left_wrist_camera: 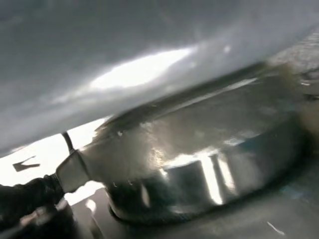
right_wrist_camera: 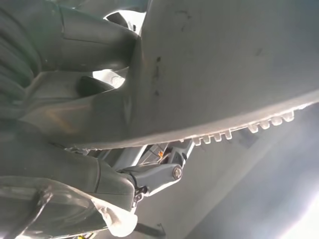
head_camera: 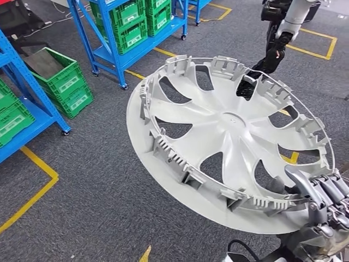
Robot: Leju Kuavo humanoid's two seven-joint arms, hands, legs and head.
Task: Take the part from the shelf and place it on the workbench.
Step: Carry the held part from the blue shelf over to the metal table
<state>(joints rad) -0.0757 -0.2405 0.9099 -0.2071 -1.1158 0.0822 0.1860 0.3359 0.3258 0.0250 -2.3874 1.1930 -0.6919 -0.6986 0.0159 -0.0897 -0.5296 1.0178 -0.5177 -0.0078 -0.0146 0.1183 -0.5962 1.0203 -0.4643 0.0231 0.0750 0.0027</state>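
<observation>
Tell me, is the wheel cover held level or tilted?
Tilted. In the head view the wheel cover slopes, inner ribbed side up, with the right robot hand gripping its near rim above the floor.

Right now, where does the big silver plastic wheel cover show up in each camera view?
Head view: the big silver plastic wheel cover fills the centre and right, inner side up.
Left wrist view: blurred pale surface across the upper part, probably the cover.
Right wrist view: its grey rim spans the upper right.
Shared landmark: the right robot hand gripping the cover's rim.
</observation>
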